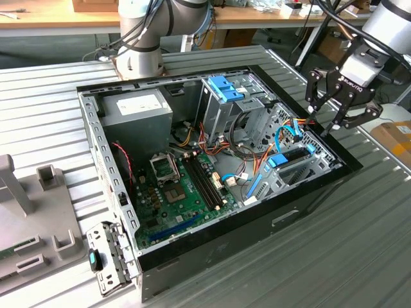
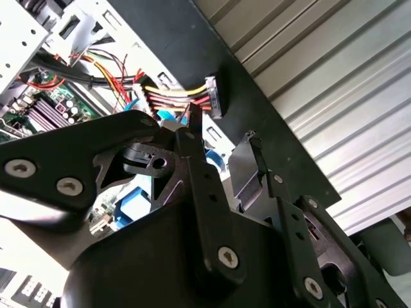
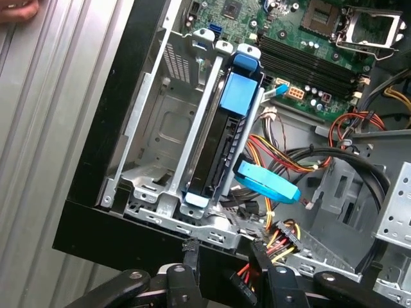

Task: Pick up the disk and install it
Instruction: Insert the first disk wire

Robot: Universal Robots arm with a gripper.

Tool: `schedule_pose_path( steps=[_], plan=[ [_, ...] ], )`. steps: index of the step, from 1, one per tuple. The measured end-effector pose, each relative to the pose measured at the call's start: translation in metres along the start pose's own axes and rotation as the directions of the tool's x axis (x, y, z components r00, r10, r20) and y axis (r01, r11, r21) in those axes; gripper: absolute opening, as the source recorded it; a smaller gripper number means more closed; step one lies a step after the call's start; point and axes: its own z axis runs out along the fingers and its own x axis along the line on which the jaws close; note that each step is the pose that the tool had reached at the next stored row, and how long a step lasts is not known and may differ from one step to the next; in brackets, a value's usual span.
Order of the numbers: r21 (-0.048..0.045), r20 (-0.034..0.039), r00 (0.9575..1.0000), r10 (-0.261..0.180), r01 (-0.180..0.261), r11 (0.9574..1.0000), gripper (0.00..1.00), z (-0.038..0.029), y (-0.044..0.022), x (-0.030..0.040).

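The disk (image 3: 218,154) stands on edge in a slot of the metal drive cage (image 3: 154,128), its bright blue bracket (image 3: 241,90) along the edge. In the exterior view the disk (image 1: 290,157) sits in the cage at the case's right side. My gripper (image 1: 323,120) hovers above the case's black rim on the exterior view's right, a little away from the disk. Both wrist views show its black fingers apart with nothing between them: gripper (image 3: 221,247), gripper (image 2: 221,128). It is open and touches nothing.
The open computer case (image 1: 308,192) lies on a ribbed metal table (image 1: 359,244). A loose power connector (image 3: 282,234) on coloured wires and a blue cable plug (image 3: 266,183) lie close to the disk. Another blue-tabbed bay (image 1: 225,90) stands at the back. A removed bracket (image 1: 106,256) lies at the front left.
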Motion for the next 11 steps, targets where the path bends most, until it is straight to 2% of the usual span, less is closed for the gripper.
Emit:
schedule_pose_path(
  steps=[2, 7, 8, 10, 11],
  plan=[
    [-0.0013, -0.0001, 1.0, -0.001, 0.001, 1.0, 0.44, 0.0017, -0.0033, -0.0001],
    [-0.0023, -0.002, 1.0, -0.001, 0.001, 1.0, 0.44, 0.002, -0.004, -0.0002],
    [-0.0024, -0.0022, 1.0, -0.001, 0.001, 1.0, 0.43, 0.002, -0.004, -0.0002],
    [-0.0024, -0.0025, 1.0, -0.001, 0.001, 1.0, 0.29, 0.0019, -0.004, -0.0002],
    [-0.0025, -0.0026, 1.0, -0.001, 0.001, 1.0, 0.29, 0.002, -0.004, -0.0002]
  ],
)
